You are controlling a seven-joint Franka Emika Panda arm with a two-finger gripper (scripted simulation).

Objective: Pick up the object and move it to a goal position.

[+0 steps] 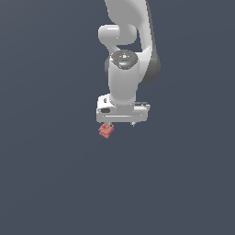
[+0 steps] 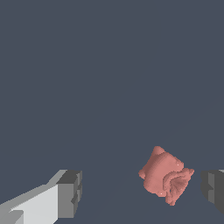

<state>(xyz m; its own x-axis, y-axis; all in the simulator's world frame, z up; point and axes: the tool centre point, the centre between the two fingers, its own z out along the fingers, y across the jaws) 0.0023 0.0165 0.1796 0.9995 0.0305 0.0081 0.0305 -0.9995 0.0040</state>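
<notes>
A: What is the gripper (image 2: 140,192) doing?

B: In the wrist view its two fingers are standing wide apart, a grey pad (image 2: 70,194) on one side and the other pad just showing at the frame's edge. Nothing is being held between them.

A: And where is the object (image 2: 165,177) sitting?

B: It is lying in the gap between the fingers, close to the second pad and well apart from the first, so it is off-centre. I cannot tell whether it is touching that nearer pad; a thin strip of background seems to be showing between them.

A: How is it looking from outside?

B: In the exterior view the gripper (image 1: 120,123) is hanging straight down from the white arm (image 1: 123,69), and the object (image 1: 106,131), a small salmon-red notched piece, is showing at about seven o'clock from the hand, just below its edge.

A: So how far along is the task?

B: Judging by this, the approach is looking mostly done. The grasp is not made, and the lift and carry to the goal are remaining. No goal marker is showing in either view.
</notes>
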